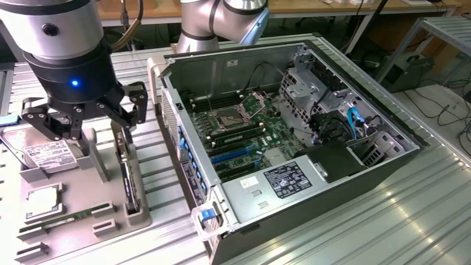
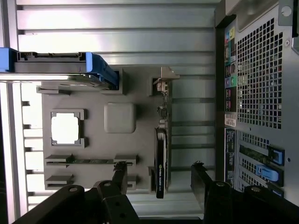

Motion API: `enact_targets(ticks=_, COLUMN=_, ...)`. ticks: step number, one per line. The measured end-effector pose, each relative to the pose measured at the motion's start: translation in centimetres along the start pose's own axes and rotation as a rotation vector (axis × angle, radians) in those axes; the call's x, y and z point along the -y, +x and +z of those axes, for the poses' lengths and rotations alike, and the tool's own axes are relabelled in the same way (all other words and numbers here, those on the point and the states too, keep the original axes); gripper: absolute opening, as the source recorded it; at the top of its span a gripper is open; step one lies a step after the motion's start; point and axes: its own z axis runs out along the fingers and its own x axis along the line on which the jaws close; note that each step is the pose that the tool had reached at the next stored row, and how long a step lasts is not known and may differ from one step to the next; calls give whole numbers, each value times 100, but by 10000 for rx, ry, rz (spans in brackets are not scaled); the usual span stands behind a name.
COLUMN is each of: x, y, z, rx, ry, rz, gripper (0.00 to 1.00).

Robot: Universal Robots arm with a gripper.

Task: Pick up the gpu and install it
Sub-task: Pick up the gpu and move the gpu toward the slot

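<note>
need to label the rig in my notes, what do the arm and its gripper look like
The arm is a thick silver-grey tube with rounded joints. Its wrist section is a black cylinder with a small blue light. The gripper is black, with two jointed linkage fingers held together by visible bolts.

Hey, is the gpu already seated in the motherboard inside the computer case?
No, the gpu stands on edge in the gray tray outside the computer case, below the open gripper.
</note>
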Motion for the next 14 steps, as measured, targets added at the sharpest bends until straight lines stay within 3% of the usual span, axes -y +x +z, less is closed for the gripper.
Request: enact_targets(ticks=14, x=2, y=2, z=150, rx=-1, ry=27, rz=-1, gripper=66)
